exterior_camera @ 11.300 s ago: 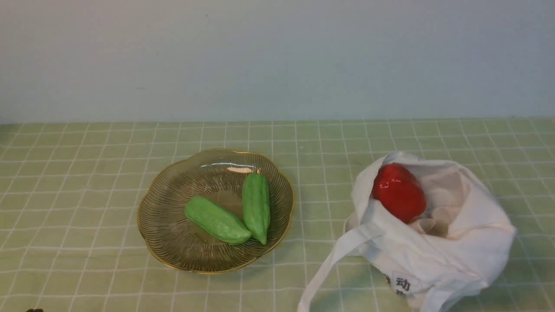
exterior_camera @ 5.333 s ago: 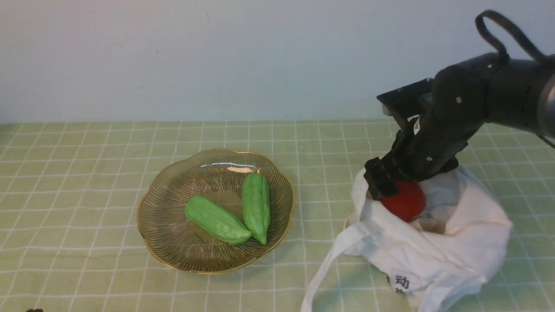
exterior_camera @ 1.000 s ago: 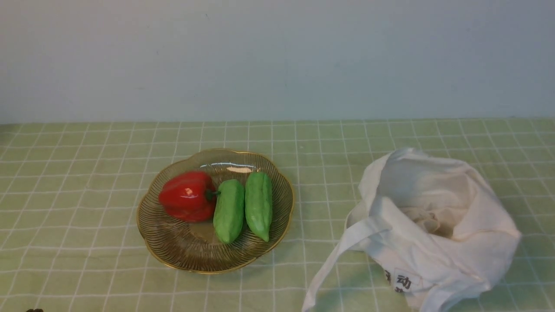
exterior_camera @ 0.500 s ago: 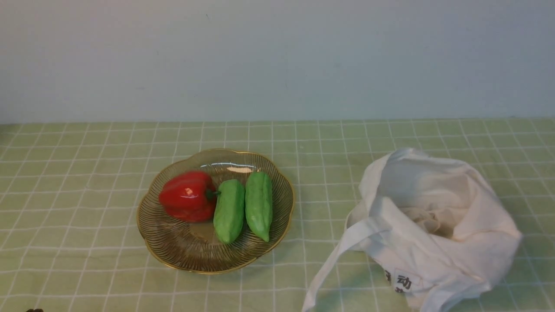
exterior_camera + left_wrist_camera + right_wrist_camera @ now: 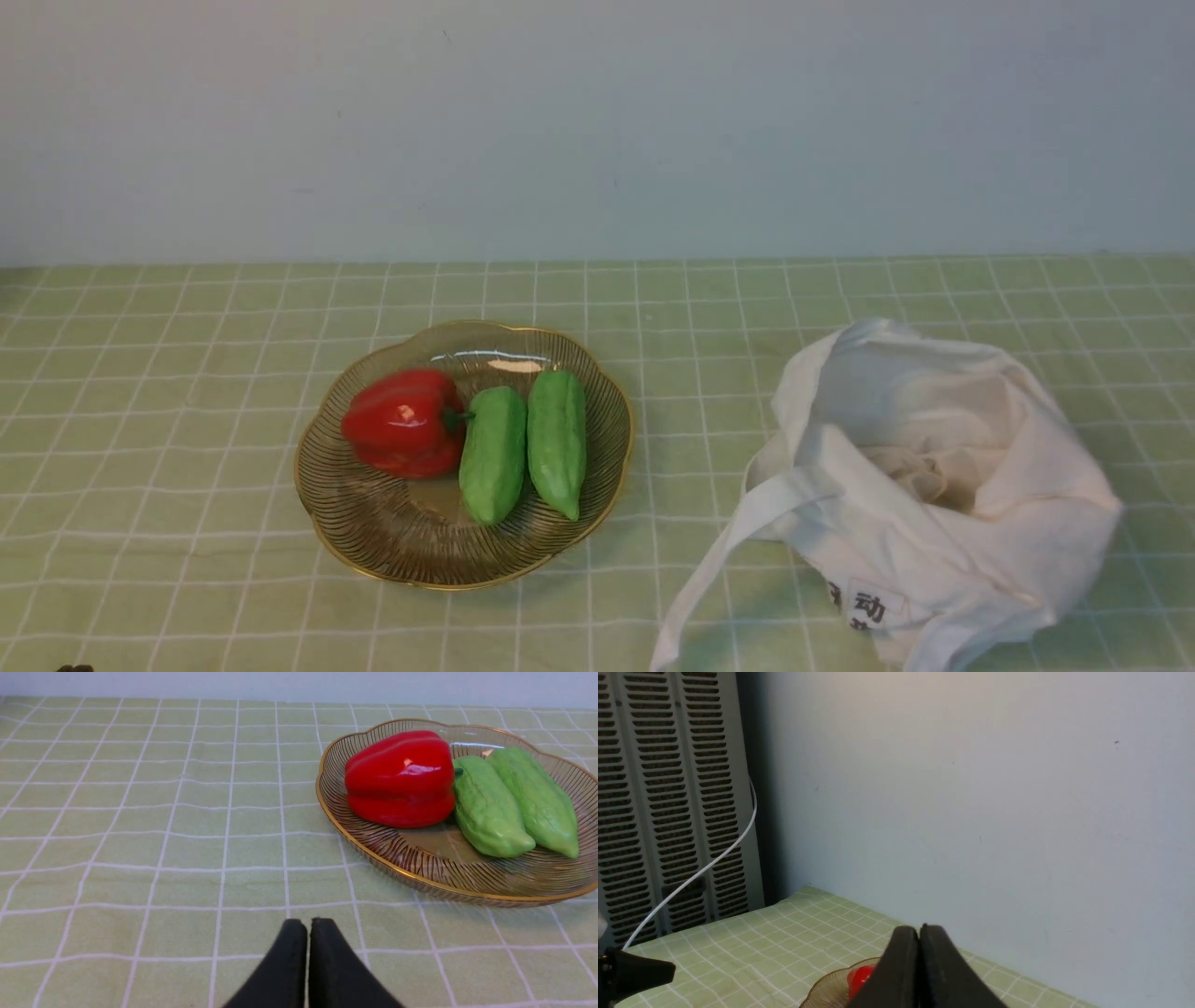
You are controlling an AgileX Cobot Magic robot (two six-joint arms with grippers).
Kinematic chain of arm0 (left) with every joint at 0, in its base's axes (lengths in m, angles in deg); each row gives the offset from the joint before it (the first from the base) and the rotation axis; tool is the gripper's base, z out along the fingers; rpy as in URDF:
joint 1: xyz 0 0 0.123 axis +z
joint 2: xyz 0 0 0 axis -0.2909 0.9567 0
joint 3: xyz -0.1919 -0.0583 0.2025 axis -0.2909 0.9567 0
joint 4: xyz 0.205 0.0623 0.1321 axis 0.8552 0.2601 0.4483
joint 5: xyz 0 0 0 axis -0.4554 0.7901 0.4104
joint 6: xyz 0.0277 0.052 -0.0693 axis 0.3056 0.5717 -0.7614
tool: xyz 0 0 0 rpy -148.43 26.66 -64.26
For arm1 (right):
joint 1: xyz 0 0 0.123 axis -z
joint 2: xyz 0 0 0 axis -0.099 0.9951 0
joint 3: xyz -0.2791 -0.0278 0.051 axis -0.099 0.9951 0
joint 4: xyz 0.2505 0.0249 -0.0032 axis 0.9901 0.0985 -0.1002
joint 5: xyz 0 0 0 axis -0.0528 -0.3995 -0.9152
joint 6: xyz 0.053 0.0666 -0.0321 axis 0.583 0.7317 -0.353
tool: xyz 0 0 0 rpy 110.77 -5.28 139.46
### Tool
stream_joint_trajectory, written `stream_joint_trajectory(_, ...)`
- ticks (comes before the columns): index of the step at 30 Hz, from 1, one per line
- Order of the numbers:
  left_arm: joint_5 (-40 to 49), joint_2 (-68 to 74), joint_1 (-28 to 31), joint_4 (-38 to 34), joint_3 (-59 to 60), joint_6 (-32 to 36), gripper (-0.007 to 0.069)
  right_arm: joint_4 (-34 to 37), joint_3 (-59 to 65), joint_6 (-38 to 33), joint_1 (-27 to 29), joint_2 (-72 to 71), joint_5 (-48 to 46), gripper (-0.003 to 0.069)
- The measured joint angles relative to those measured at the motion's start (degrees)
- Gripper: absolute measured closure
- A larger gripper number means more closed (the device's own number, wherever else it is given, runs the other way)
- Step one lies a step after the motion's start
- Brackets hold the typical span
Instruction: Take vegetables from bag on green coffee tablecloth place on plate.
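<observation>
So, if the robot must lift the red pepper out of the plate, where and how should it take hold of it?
I would grip the pepper around its wide body, coming from above with the fingers across it. It lies on its side, the stem pointing right against the nearer cucumber-like vegetable, so the stem end is crowded.

"Where did the shallow round smoky-glass plate sit?"
"Left of the frame's centre, on the pale green, square-gridded cloth."
"And in it?"
"The rounded red bell pepper lay leftmost, then a long green gourd, then a second long green gourd."
"The soft white fabric bag?"
"On the cloth, lower right, well apart from the plate."
</observation>
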Motion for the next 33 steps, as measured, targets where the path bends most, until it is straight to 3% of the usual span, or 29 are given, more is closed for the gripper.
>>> stream_joint_trajectory(4,0.0,0.0,0.0,0.0,0.0,0.0,0.0629,-0.69,3.6,-0.51,6.76,-2.43,0.38,0.0673)
stream_joint_trajectory(10,0.0,0.0,0.0,0.0,0.0,0.0,0.0629,-3.45,15.38,-0.92,23.9,-3.91,0.38,0.0673)
stream_joint_trajectory(11,0.0,0.0,0.0,0.0,0.0,0.0,0.0629,-3.45,15.84,-0.92,24.48,-3.91,0.38,0.0673)
stream_joint_trajectory(12,0.0,0.0,0.0,0.0,0.0,0.0,0.0629,-3.51,20.02,-0.92,29.29,-3.91,0.38,0.0673)
stream_joint_trajectory(15,0.0,0.0,0.0,0.0,0.0,0.0,0.0629,-3.51,26.21,-0.92,34.76,-3.91,0.38,0.0673)
stream_joint_trajectory(20,0.0,0.0,0.0,0.0,0.0,0.0,0.0629,-2.53,30.83,-1.3,38.35,-5.64,2.57,0.0673)
stream_joint_trajectory(33,0.0,0.0,0.0,-0.02,0.0,0.0,0.0629,-1.7,30.96,-1.55,38.9,-8.09,3.36,0.0673)
